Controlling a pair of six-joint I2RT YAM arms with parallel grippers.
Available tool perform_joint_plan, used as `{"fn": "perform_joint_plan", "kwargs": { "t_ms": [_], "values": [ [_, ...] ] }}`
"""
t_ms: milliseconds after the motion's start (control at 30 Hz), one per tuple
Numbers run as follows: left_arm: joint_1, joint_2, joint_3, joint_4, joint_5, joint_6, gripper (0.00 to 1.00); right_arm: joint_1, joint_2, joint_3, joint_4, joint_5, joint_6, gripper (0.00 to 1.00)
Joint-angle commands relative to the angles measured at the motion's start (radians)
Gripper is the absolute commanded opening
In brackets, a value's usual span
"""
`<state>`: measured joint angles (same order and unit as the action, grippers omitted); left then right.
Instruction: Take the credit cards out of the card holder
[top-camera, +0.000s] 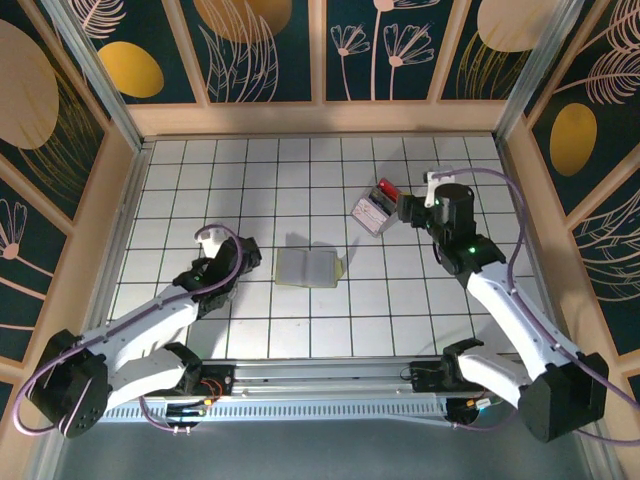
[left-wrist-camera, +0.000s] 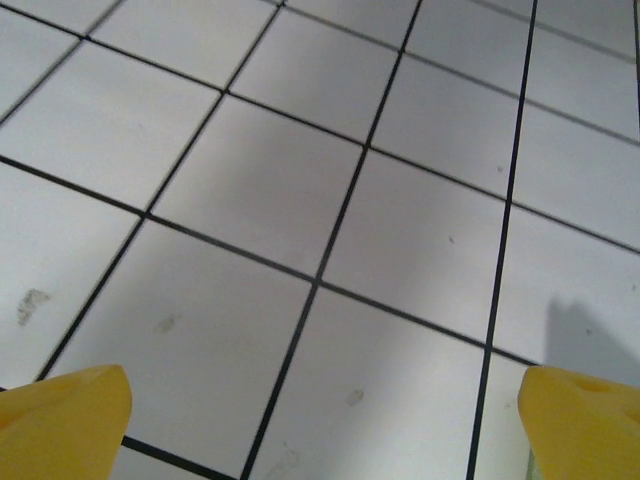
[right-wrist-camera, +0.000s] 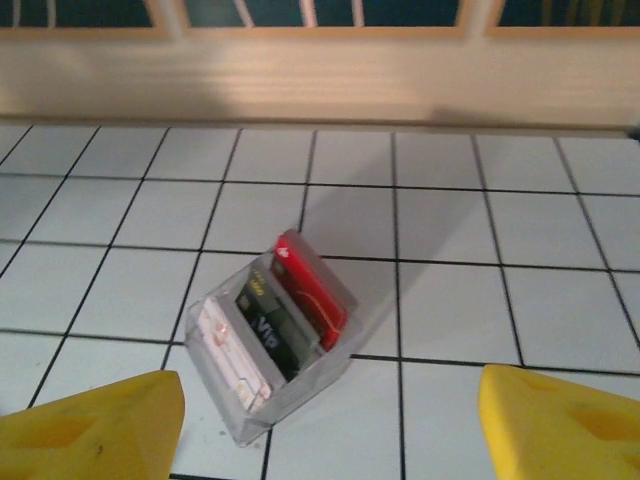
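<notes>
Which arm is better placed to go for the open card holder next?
Probably left: the left claw, open, sits just beside the card holder; the right claw, open, faces the clear card box farther back.

The whole white tiled table (top-camera: 200, 180) is seen from a fixed camera above and behind the arms, looking steeply down, with the far wooden wall (top-camera: 320, 117) at the top. The left wrist view is taken very close to the tiles, angled downward, past the left gripper (left-wrist-camera: 322, 425). The right wrist view is taken low, facing that wall, past the right gripper (right-wrist-camera: 325, 425). A clear card box (right-wrist-camera: 270, 345) is shared with the overhead view, where the box (top-camera: 372, 212) appears small.
</notes>
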<state>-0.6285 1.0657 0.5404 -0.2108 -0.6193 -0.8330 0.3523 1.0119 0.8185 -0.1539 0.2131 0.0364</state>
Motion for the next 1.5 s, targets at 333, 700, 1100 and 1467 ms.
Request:
{"fn": "perform_joint_plan", "kwargs": {
  "t_ms": [333,700,1100,1467],
  "values": [
    [0.198,-0.129,-0.090,0.264,-0.045,0.219,0.99,-0.039,-0.136,-0.180,0.218,0.270,0.128,0.93],
    [0.379,-0.115,-0.169,0.539,-0.041,0.368,0.99,-0.075,-0.121,-0.295,0.421,0.301,0.085,0.99],
    [0.476,-0.062,-0.316,0.998,0.050,0.598,0.99,-0.094,-0.054,-0.500,0.866,0.288,-0.081,0.99],
    [0.515,0.099,-0.460,1.406,0.154,0.720,0.99,-0.183,0.120,-0.637,1.285,0.184,-0.089,0.99]
  ]
}}
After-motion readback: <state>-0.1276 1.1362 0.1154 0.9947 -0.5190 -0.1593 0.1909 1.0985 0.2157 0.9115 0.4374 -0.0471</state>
